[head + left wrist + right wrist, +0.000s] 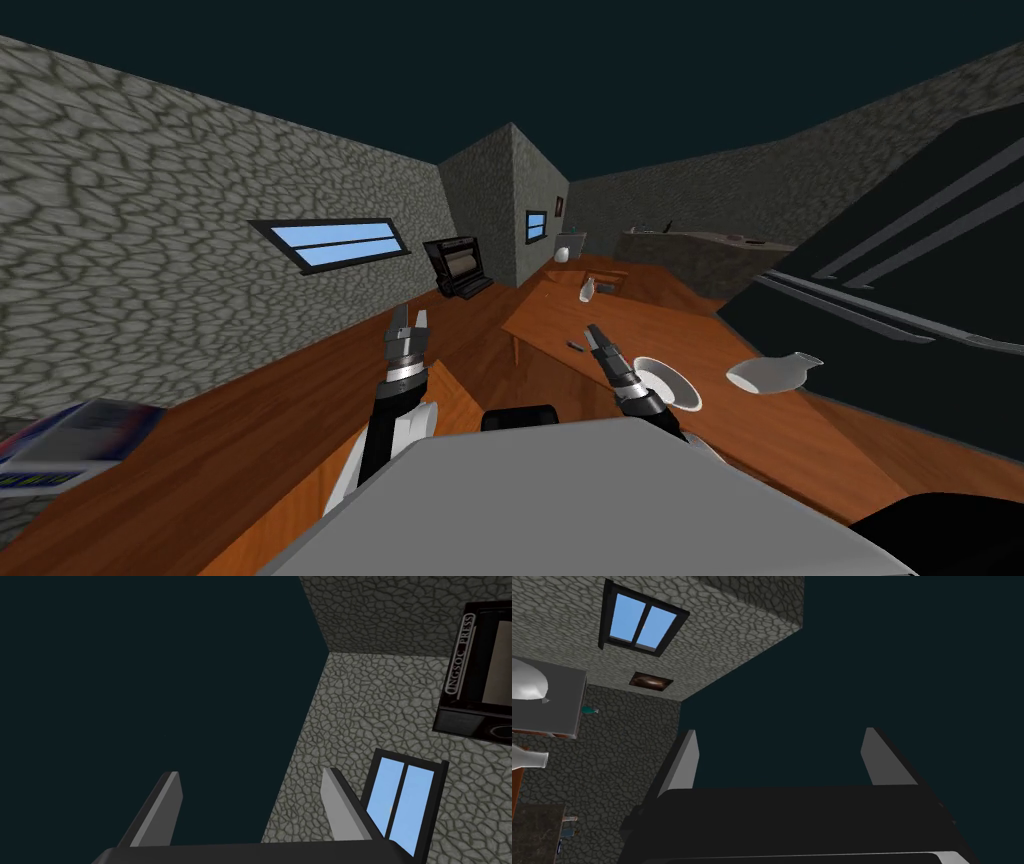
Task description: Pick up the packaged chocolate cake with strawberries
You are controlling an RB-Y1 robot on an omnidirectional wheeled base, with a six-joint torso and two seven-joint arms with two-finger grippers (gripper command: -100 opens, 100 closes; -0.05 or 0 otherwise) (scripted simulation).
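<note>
Both claws released, pointing up, gripping nothing: left claw (409, 323), right claw (598, 338). Flat printed package (78, 440) lies well off left claw's outer side. White bowl (668, 384) on worktop (680, 330), just beside right claw.

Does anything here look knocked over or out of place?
Maybe the white vase beside the white bowl on the wooden surface: it seems tipped on its side, though the wide lens may exaggerate that. Nothing looks spilled.

Head cam sat high, looking down across the brown wooden surface (650, 330). Cam on the left tool (250, 772) aimed up at the far-off black press box (475, 676), which head cam shared; right tool (779, 731) cam faced up too.
</note>
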